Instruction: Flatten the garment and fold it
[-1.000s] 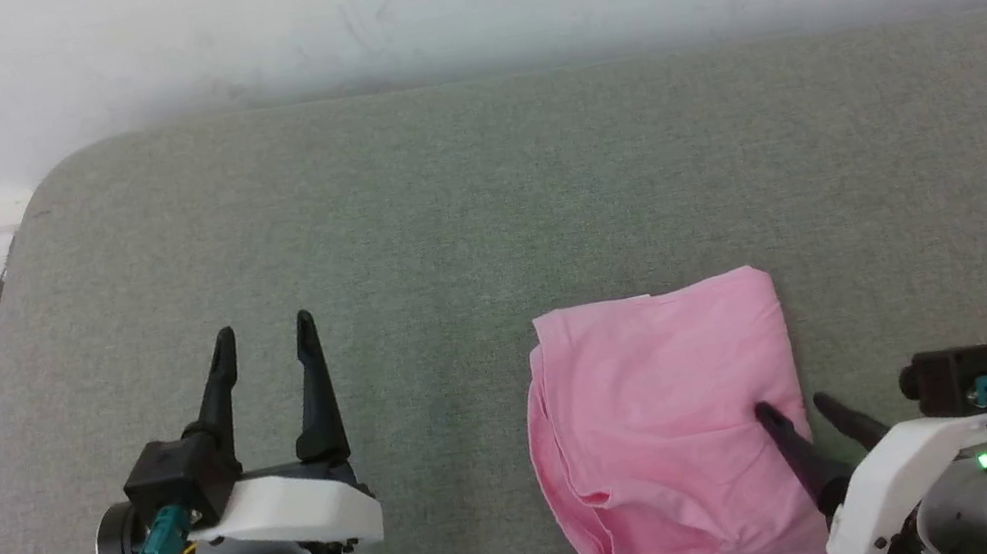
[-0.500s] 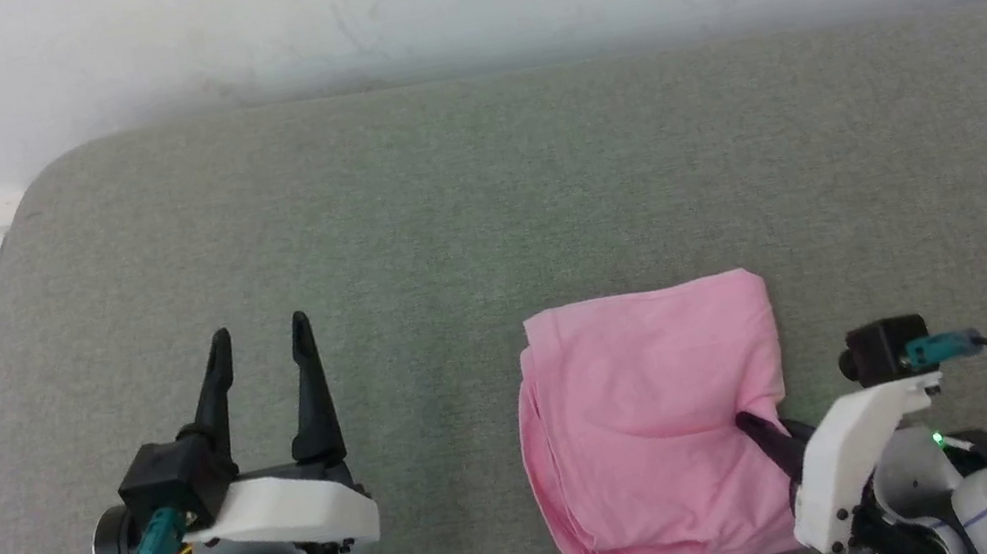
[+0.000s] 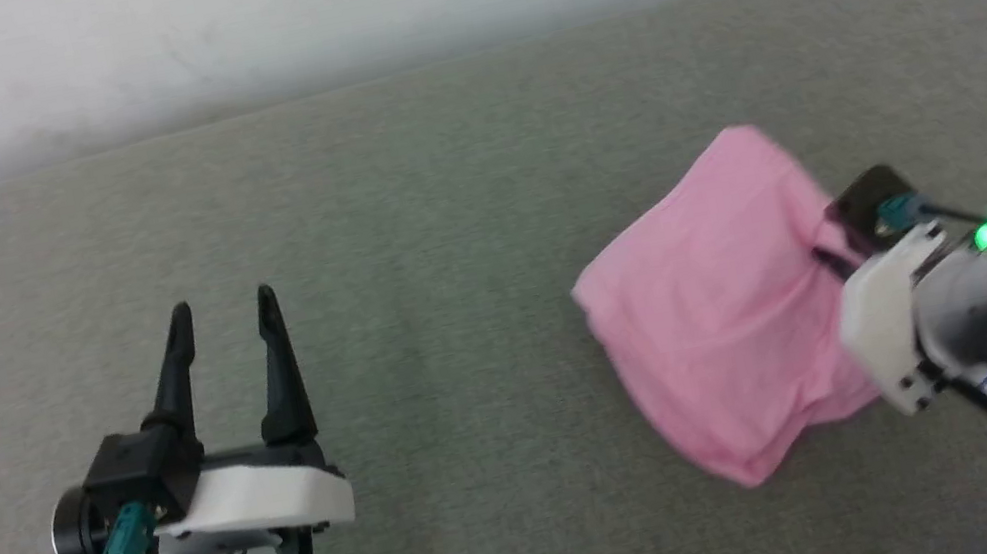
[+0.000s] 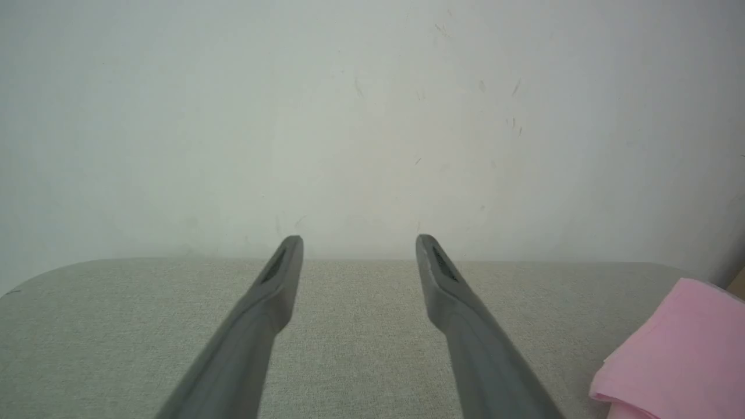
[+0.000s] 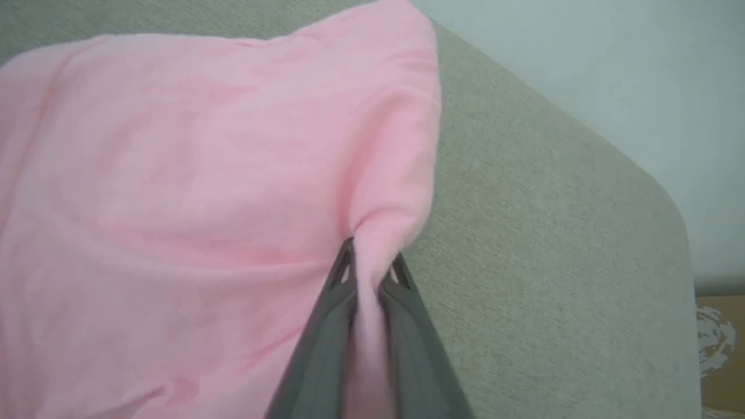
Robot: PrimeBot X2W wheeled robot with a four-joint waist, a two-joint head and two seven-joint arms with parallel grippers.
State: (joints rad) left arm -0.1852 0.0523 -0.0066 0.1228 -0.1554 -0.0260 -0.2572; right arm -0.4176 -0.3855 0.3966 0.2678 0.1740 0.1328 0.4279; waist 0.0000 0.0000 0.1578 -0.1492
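The garment point(image 3: 728, 337) is seen bundled and pink on the grey desk point(image 3: 435, 176); its right edge is pinched in the right claw point(image 5: 372, 262), fingers closed on a pleat of cloth; the garment's bulk is spread leftward from that claw, its long axis slanting from near to far; the left claw point(image 3: 220, 310) is held wide open and empty, well to the garment's left; the right arm is nearer, so moving the garment is judged its job.

Our head camera high over the grey surface point(image 3: 435, 176), left wrist low facing the wall point(image 4: 372, 116), right wrist close, all sharing the garment point(image 3: 724, 317).
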